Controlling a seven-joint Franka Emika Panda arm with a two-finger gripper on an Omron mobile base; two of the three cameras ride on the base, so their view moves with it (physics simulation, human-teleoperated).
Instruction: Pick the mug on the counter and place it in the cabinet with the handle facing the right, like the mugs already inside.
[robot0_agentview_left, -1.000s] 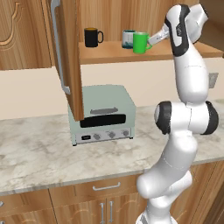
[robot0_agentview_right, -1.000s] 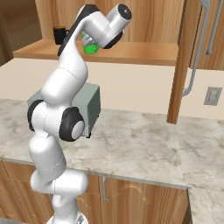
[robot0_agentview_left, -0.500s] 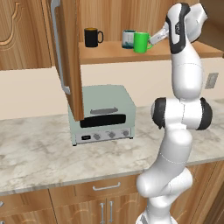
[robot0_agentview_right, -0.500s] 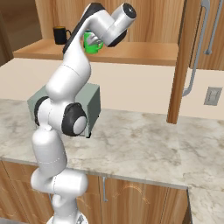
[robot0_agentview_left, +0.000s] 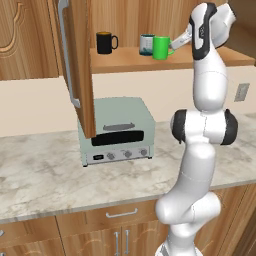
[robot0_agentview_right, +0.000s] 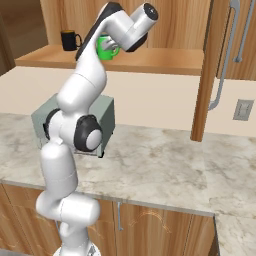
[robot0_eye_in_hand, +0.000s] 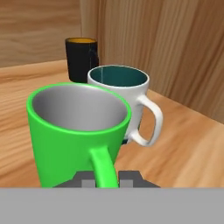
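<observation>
We see our gripper (robot0_eye_in_hand: 107, 178) closed on the loop handle (robot0_eye_in_hand: 105, 168) of the shiny green mug (robot0_eye_in_hand: 78, 131), upright on the wooden cabinet shelf (robot0_eye_in_hand: 188, 148). No writing shows.

Home kitchen, rendered. Toaster oven (robot0_agentview_left: 116, 131) sits on marbled stone bench (robot0_agentview_left: 60, 175); wood drawers below it, open wood wall cabinet (robot0_agentview_left: 80, 65) with mugs above it.

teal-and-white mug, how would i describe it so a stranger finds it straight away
Look at the open wooden cabinet above the counter. Three mugs stand on its shelf; this one is in the middle, white outside and teal inside, between the black mug and the green mug.
</observation>
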